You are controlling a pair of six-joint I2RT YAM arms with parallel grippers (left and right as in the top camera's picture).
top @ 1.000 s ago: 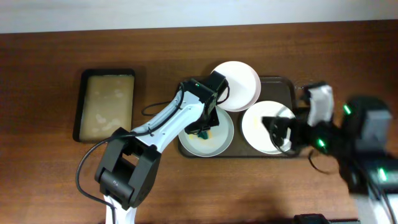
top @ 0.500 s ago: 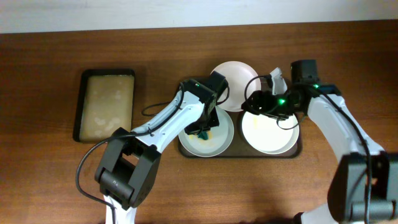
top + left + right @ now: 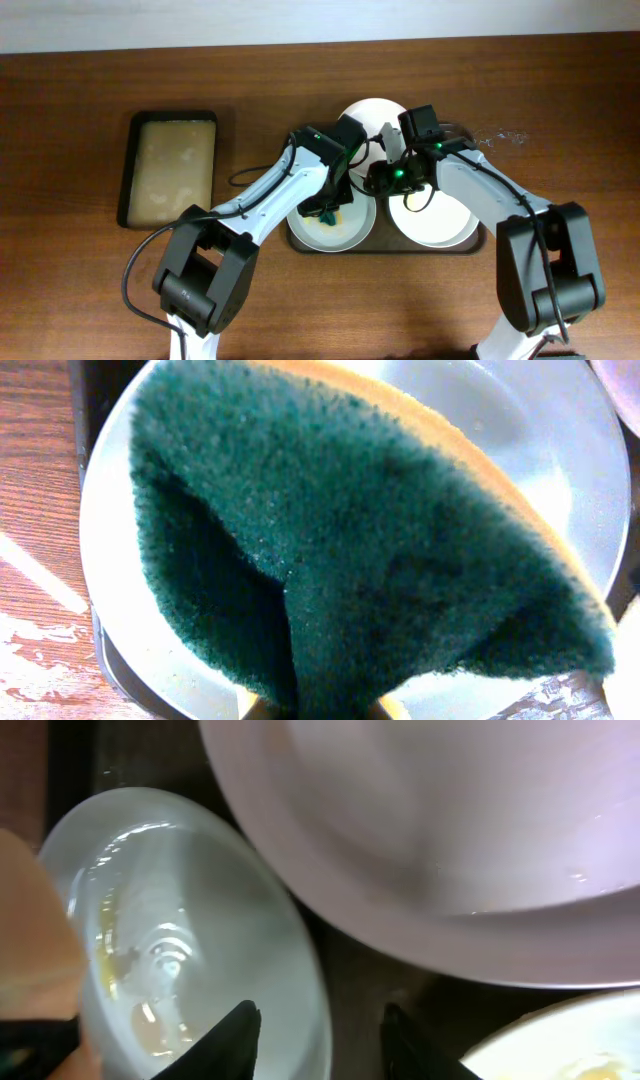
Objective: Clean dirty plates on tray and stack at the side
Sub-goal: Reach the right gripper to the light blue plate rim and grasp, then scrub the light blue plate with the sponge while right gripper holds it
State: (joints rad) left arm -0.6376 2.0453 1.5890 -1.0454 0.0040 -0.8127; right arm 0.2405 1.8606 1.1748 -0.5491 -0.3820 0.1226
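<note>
The dark brown tray [image 3: 462,150] holds three white plates. My left gripper [image 3: 326,210] is shut on a green sponge [image 3: 350,540] with a yellow back, and presses it onto the front left plate [image 3: 345,232], which has yellowish smears. My right gripper [image 3: 378,182] is low at the tray's middle. Its jaws are open and straddle that plate's right rim [image 3: 305,990]: one finger over the plate's inside, the other over bare tray [image 3: 370,970]. The back plate [image 3: 375,120] and the front right plate [image 3: 440,222] lie beside it.
A smaller black tray with a tan liner [image 3: 173,168] lies on the wooden table [image 3: 80,280] to the left. Both arms crowd the brown tray's middle, where the three plates lie almost rim to rim.
My right arm has swung in from the table's right side to the tray's middle, and its jaws have narrowed around the front left plate's rim. The left gripper and sponge have stayed put.
</note>
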